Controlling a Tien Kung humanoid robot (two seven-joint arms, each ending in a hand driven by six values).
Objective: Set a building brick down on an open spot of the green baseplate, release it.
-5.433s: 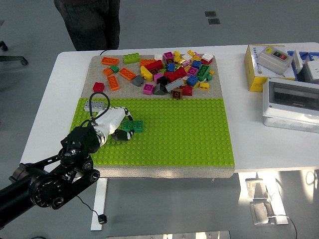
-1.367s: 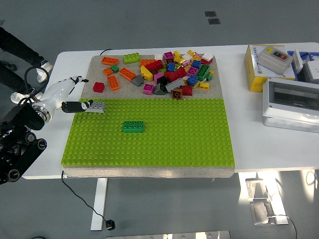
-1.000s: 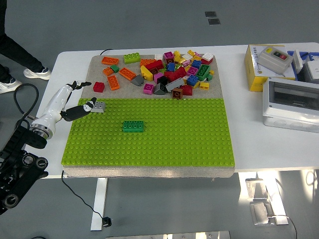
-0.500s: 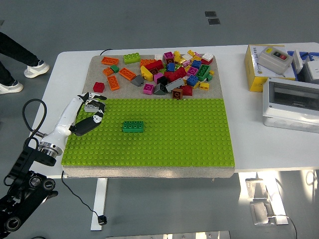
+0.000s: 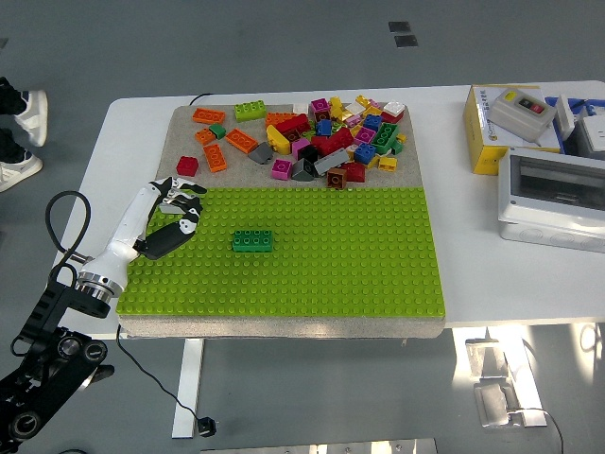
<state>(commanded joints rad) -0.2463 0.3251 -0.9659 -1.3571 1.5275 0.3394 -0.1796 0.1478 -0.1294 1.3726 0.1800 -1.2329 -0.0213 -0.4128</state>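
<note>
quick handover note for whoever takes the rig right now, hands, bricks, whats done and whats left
Left hand: over the far left corner of the green studded baseplate, open and empty above the small grey building brick. Whether the brick already sits on the studs cannot be told.
Right hand: not in view.
Dark green rectangular brick: sitting on the baseplate, left of centre, nothing touching it.
Loose pile of mixed coloured bricks: on the beige mat beyond the baseplate.
Done: one brick placed and released.
Left: nothing more to place.
</note>
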